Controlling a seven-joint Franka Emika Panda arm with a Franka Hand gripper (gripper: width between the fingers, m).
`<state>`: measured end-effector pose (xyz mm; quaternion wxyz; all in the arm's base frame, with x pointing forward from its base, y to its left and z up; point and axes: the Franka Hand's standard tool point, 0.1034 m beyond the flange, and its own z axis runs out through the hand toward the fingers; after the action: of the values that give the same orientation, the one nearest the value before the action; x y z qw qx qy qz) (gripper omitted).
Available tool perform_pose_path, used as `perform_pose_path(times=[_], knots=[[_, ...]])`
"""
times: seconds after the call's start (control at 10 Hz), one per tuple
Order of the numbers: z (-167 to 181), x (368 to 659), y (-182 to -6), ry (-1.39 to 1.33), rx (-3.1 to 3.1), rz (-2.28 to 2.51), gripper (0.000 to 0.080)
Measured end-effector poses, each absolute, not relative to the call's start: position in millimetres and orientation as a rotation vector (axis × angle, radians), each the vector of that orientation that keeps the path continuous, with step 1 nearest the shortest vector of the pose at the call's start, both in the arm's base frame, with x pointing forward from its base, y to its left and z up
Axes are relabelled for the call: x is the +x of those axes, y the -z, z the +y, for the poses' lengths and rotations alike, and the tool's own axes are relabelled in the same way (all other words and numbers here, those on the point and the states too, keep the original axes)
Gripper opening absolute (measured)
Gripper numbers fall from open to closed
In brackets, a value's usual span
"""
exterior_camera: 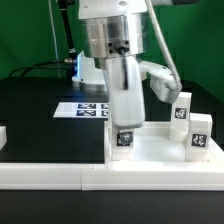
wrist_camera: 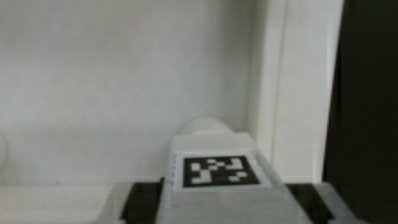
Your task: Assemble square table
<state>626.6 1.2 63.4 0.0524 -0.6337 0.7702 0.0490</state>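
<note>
While claw (exterior_camera: 127, 112) is clamped on white tagged leg (exterior_camera: 126, 128), leg is held upright on square slab (exterior_camera: 160, 150) beside border wall (exterior_camera: 50, 175). Rigid, light, slippery plastic is judged; upper-shaft grip advised.

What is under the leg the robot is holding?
The leg in the gripper stands over the white square tabletop. The wrist view shows the tabletop behind the leg. The leg hides the spot beneath it, so any socket there cannot be seen.
</note>
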Motion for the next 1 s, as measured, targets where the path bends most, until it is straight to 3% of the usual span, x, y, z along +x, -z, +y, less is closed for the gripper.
perform_pose_path(times=[0.3,0.9,1.0], knots=[[2.4,624.0,-63.6,-0.208,-1.543,2.619,0.0288],[-2.0,618.9,-63.5,-0.204,-1.398,2.742,0.0303],[-1.6,618.7,-62.9,-0.206,-1.401,2.740,0.0365]])
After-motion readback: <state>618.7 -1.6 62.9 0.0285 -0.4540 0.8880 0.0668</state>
